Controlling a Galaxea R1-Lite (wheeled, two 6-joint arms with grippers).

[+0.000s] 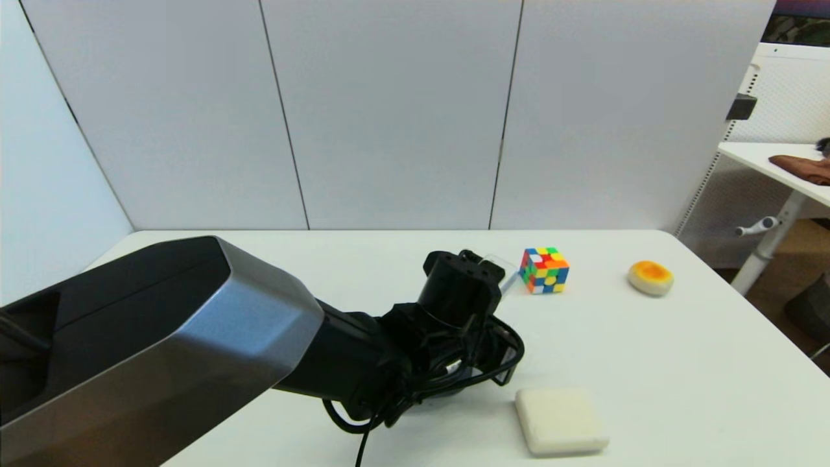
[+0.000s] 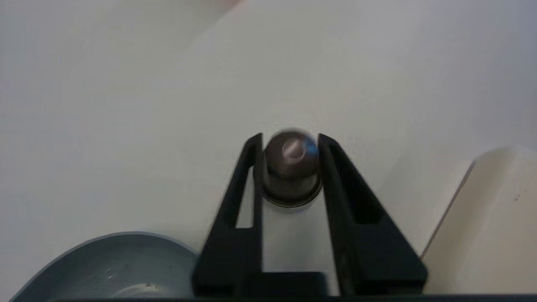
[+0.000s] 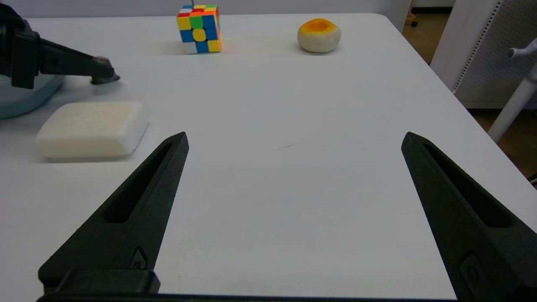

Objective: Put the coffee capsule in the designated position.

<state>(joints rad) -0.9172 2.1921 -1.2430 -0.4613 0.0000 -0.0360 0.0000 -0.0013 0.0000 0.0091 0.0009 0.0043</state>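
At the bottom of the right wrist view, the right gripper hangs spread wide over the white table. Farther back, upper left, the left gripper clasps the coffee capsule, rim on the table beside a white block.
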